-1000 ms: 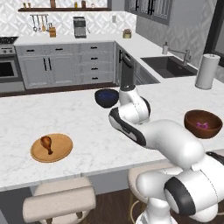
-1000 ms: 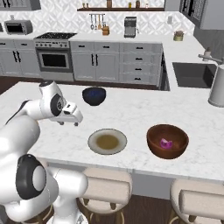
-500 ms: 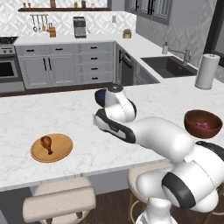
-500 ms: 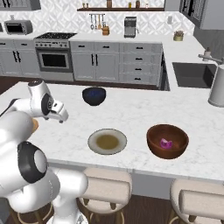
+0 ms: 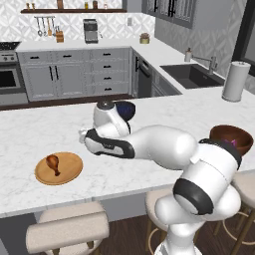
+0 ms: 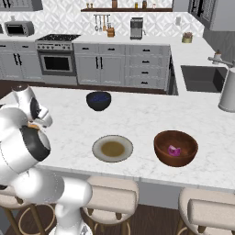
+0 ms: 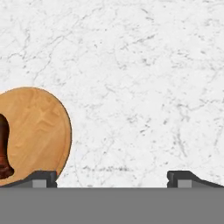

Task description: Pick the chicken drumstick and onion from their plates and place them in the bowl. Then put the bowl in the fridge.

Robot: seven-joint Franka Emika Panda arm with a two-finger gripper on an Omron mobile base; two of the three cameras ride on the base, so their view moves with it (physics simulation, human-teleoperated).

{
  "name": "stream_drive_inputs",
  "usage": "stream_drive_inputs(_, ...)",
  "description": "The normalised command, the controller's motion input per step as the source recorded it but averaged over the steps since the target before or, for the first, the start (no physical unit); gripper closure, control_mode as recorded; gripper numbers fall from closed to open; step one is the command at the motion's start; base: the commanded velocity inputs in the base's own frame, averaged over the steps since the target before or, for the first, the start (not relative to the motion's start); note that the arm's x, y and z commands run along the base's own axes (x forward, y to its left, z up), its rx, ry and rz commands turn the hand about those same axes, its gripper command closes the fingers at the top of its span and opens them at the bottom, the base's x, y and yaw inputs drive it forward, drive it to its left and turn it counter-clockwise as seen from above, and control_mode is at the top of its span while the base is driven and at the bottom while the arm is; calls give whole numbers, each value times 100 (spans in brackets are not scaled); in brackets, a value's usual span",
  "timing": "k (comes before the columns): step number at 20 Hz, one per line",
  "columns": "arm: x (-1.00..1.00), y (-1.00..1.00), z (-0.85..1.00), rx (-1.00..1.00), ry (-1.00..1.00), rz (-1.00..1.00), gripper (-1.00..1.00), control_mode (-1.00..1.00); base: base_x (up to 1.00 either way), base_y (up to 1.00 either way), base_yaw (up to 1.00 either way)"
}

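The gripper [image 7: 112,178], jaws spread wide and empty, hangs over bare marble; it should shift sideways until the chicken drumstick [image 5: 52,163] sits between its tips (grasp the meaty end). The wooden plate [image 7: 39,131] carries it. Farther off, the bowl [image 6: 176,148] holds the onion [image 6: 173,150].

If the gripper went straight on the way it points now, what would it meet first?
Probably bare marble counter. The open gripper looks down at it, with the wooden plate and the drumstick off to one side of its line.
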Motion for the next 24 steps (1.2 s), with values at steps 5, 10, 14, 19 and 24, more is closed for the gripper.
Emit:
stream_drive_inputs(5, -10, 100, 0, 2, 0, 0, -100, -100, 0, 0, 0)
stream_drive_inputs(10, -1, 92, 0, 3, 4, 5, -100, -100, 0, 0, 0)
stream_drive_inputs(14, 0, 74, 0, 0, 13, 14, -100, -100, 0, 0, 0)
stream_drive_inputs(19, 23, 39, -35, -3, 16, 12, -100, -100, 0, 0, 0)
stream_drive_inputs(24, 23, 14, -56, -9, 5, 13, -100, -100, 0, 0, 0)
